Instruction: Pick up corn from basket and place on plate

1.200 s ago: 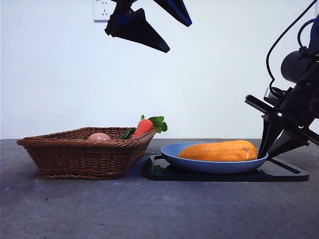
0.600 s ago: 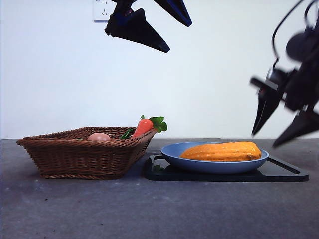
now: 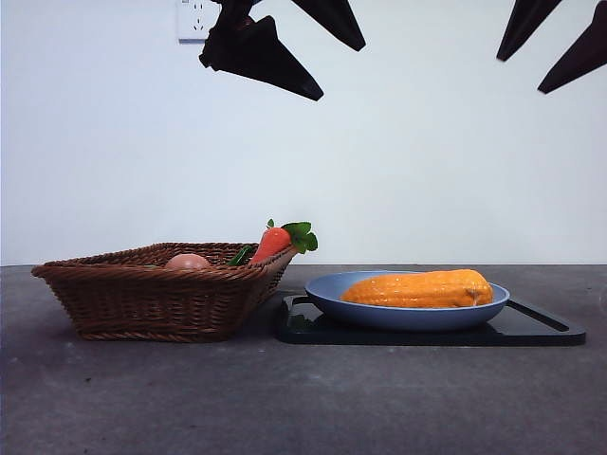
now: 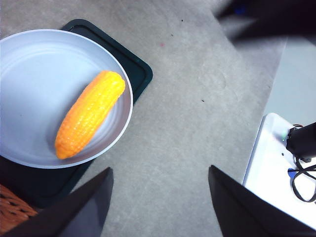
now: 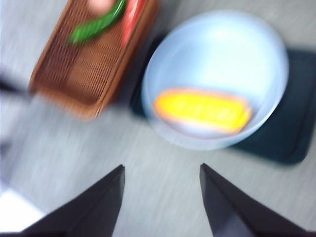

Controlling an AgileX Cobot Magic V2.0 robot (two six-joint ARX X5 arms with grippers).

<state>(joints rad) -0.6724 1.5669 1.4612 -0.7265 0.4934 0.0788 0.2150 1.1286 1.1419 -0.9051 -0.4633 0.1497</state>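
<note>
The orange-yellow corn [image 3: 417, 289] lies on its side in the light-blue plate [image 3: 327, 289], with nothing touching it. The left wrist view shows the corn [image 4: 89, 113] slanting across the plate [image 4: 29, 64]; the blurred right wrist view shows the corn [image 5: 202, 111] in the plate [image 5: 222, 44] beside the wicker basket [image 5: 74, 64]. The basket [image 3: 142, 299] stands left of the plate. My right gripper [image 3: 523, 75] hangs open and empty high above the plate's right side. My left gripper [image 3: 340, 71] waits open, high between basket and plate.
The plate rests on a flat black tray [image 3: 541, 332]. In the basket lie a red-orange carrot [image 3: 273, 242] with green leaves, a small pinkish-tan item [image 3: 188, 261] and a green pod [image 5: 94, 27]. A white box [image 4: 276, 168] sits off to the side.
My right gripper has risen from beside the plate's right rim to high above it, and has opened. The corn stays in the plate. The left arm has not moved.
</note>
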